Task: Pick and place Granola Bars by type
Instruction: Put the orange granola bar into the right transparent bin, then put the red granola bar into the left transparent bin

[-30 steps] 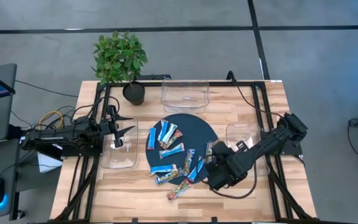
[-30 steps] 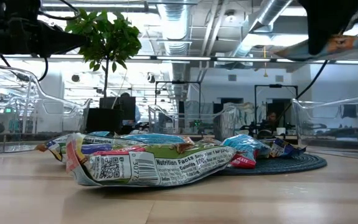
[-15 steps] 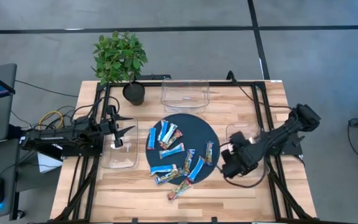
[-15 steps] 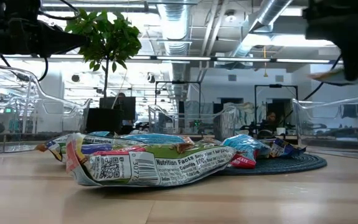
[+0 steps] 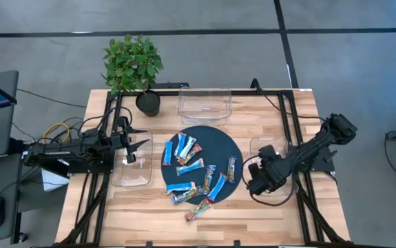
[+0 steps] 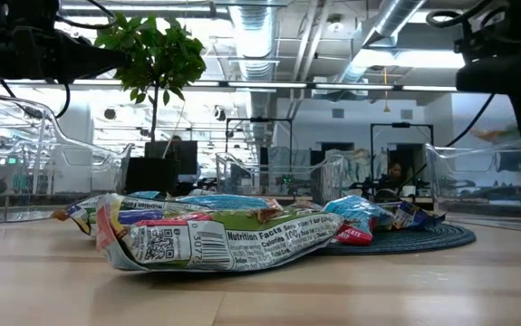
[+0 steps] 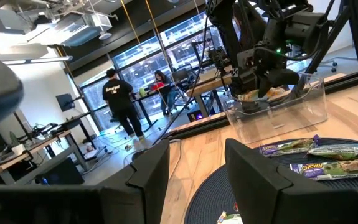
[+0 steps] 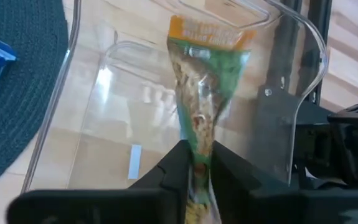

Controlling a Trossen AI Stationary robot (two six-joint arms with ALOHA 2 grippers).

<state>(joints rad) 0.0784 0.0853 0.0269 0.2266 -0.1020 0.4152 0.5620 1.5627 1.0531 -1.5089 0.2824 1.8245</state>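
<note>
Several granola bars, blue-and-white and multicoloured, lie flat on a dark round mat. One multicoloured bar lies on the wood at the mat's near edge. My right gripper hangs over the clear right bin, starting to open around a green-and-orange bar. The left wrist view also shows that bar above the bin. My left gripper waits open over the clear left bin. My right gripper pinches the green-and-orange bar by its near end between the two fingers. The fingers come slanting down from above, in line with the bar. The bar sticks out ahead of them over the bin, its orange end farthest away.
A third clear bin stands at the table's far edge, beside a potted plant. Black frame rails run along both sides of the table. Bare wood lies near the table's front edge. People show in the room behind.
My right gripper has carried the green-and-orange bar from the mat's right edge toward the table's right edge, over the right bin, and has gone down with it, now starting to open. The bars on the mat have kept still.
</note>
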